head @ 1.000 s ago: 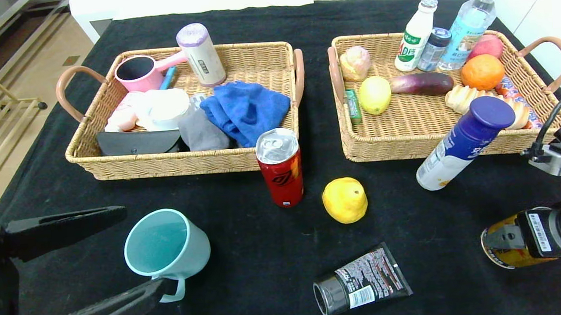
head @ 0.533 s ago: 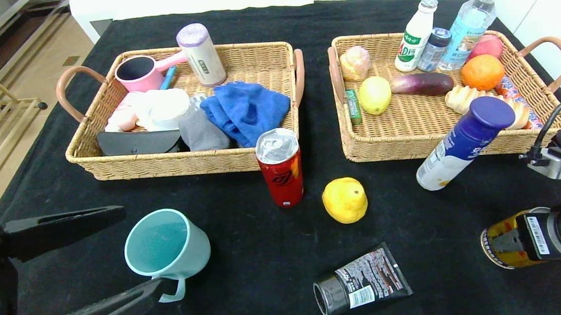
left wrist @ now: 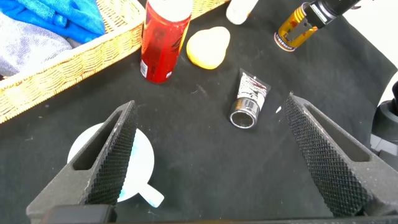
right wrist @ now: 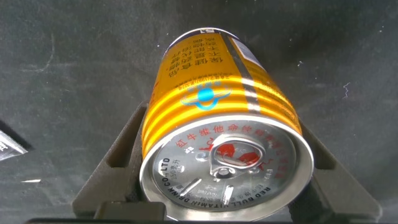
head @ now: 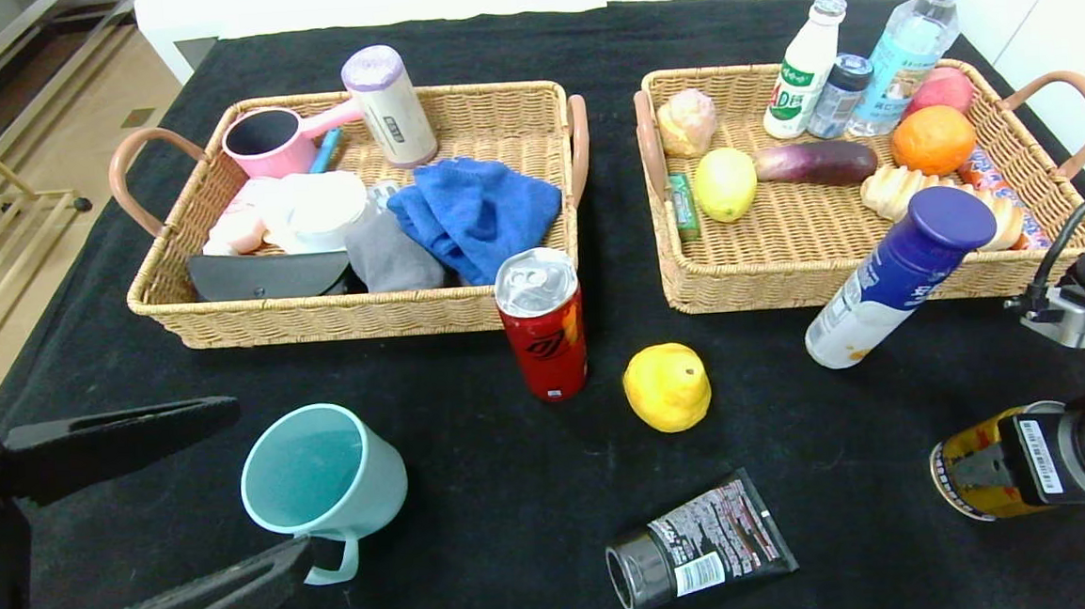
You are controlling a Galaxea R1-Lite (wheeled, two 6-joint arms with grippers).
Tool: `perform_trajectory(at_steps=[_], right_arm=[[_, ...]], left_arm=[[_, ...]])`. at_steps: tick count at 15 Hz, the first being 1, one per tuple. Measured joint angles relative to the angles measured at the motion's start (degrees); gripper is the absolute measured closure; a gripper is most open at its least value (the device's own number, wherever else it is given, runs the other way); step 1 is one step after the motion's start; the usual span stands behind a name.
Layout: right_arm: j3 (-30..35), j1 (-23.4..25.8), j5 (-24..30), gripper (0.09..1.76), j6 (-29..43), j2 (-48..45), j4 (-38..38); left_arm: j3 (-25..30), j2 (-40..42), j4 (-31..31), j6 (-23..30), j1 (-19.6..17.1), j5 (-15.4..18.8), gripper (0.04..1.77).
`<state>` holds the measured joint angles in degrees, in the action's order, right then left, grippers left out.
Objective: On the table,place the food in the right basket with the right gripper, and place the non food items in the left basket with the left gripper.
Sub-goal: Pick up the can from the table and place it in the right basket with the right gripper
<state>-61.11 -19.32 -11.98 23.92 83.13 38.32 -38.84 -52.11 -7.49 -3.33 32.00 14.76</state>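
Note:
My right gripper (head: 1033, 467) is shut on a gold drink can (head: 972, 471) at the front right, holding it upright just over the black table. In the right wrist view the can (right wrist: 217, 118) fills the space between the pads of the gripper (right wrist: 224, 180). My left gripper (head: 271, 481) is open at the front left, its fingers either side of a teal mug (head: 322, 469). In the left wrist view the gripper (left wrist: 210, 106) is wide open and the mug (left wrist: 137, 165) sits by one finger. The left basket (head: 317, 320) and right basket (head: 759, 296) stand behind.
On the table are a red can (head: 541, 323), a yellow lemon (head: 667, 386), a black tube (head: 698, 544) and a blue-and-white bottle (head: 894, 278) standing in front of the right basket. The left basket holds cloths and cups, the right one fruit and bottles.
The right wrist has shifted slightly and the gold can has tilted a little in its grip. The left gripper and the table's objects have not moved.

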Motion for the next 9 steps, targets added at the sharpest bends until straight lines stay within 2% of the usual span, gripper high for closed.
perform_trajectory(at_steps=[6, 9], right_arm=[[-1.5, -0.1, -0.4, 0.66, -1.4, -3.6, 0.4], [-5.1, -0.1, -2.7, 0.66, -3.5, -6.6, 3.1]], left_arm=[[0.0, 0.3, 0.0, 0.0, 0.0, 0.0, 0.09], [0.0, 0.3, -0.1, 0.0, 0.0, 0.0, 0.09]])
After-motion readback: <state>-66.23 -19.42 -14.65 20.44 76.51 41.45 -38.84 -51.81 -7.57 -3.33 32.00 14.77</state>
